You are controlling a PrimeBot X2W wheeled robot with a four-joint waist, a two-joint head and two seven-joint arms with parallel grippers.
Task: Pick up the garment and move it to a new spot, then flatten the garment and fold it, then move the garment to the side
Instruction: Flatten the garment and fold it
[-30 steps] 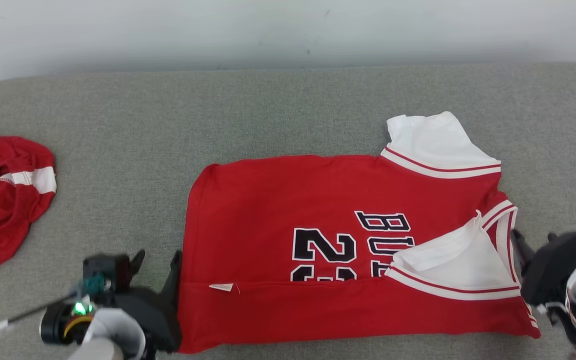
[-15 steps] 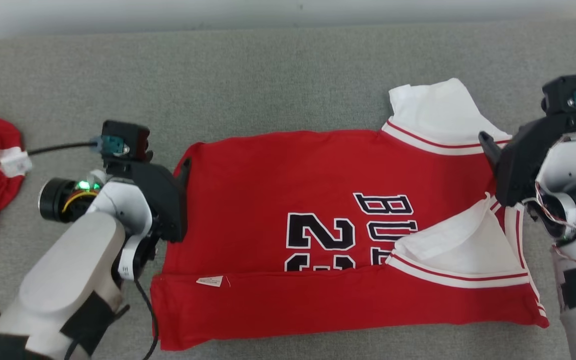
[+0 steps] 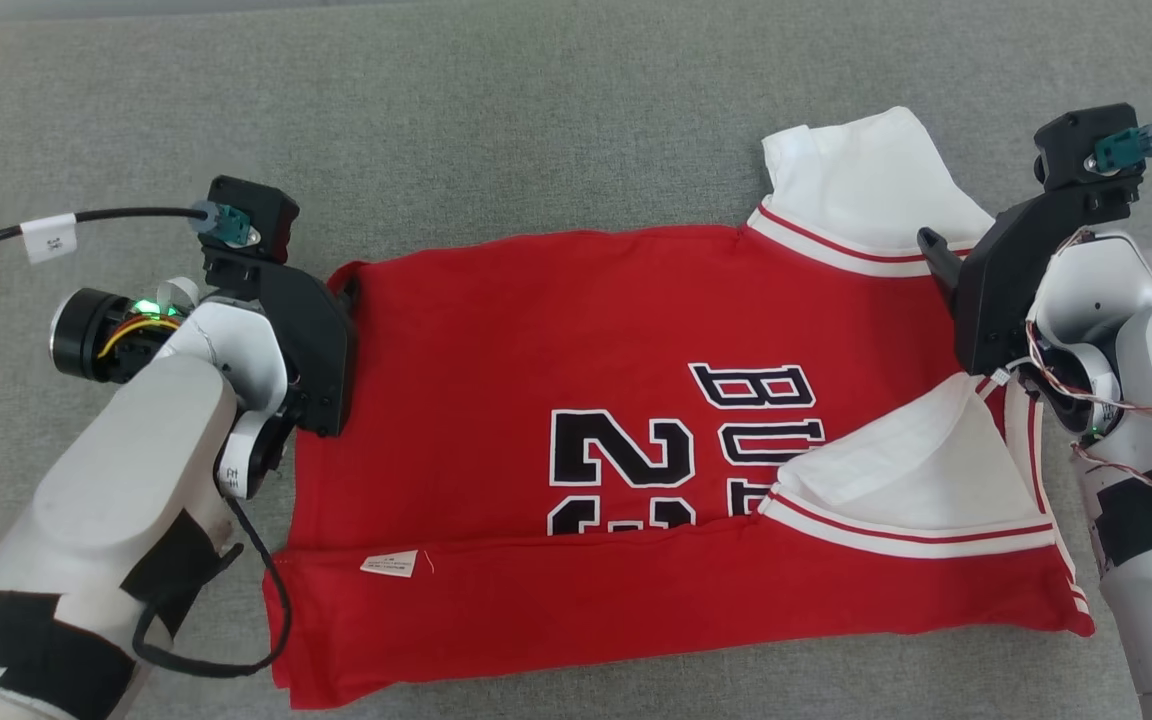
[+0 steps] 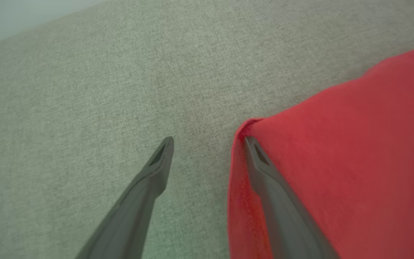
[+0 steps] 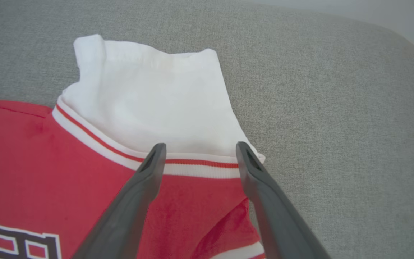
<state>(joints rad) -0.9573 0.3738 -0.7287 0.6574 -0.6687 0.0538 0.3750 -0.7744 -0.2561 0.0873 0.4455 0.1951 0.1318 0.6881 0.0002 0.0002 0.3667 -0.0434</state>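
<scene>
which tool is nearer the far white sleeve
Right. The right tool is over the far white sleeve; the left tool is at the opposite end of the jersey.

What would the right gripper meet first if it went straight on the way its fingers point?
Most likely the white sleeve of the red jersey, at its striped band: the right gripper, open, points straight at it. How high it hangs above the cloth is unclear.
</scene>
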